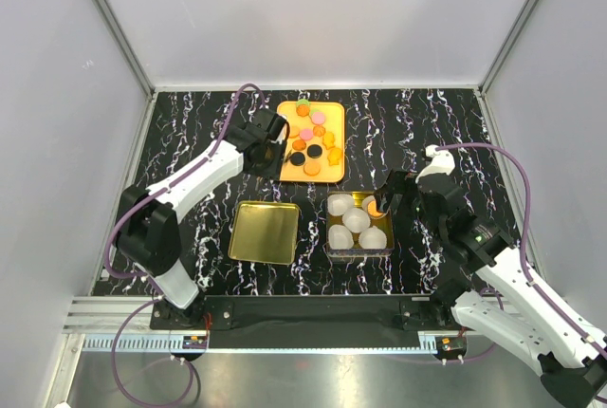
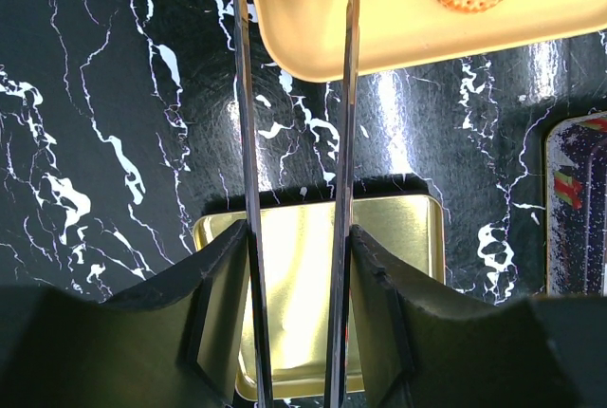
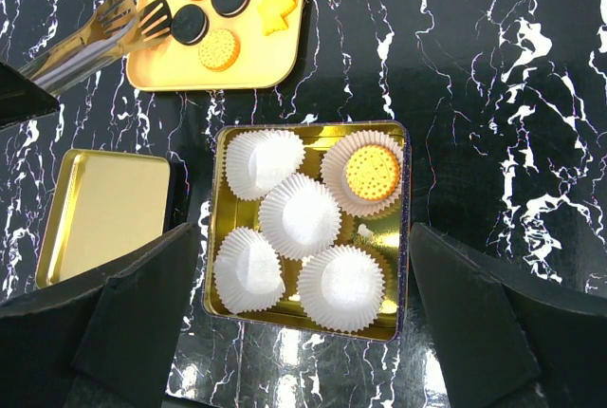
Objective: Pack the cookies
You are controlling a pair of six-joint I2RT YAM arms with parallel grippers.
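Right wrist view: just left of the tin, with a gap between them, lies the gold lid, hollow side up. Beyond the lid and up-left of the tin, the left gripper is clamped on the tongs. The tongs' tips reach over the left edge of the tray, close to a black disc. The tray lies beyond the tin, a little to its left. It carries the loose cookies, which are orange, pink, black and yellow. The tin holds five white paper cups, one in the middle and four at the corners. Its far right cup holds one round orange cookie. The right gripper hangs over the tin, fingers spread wide and gripping nothing.
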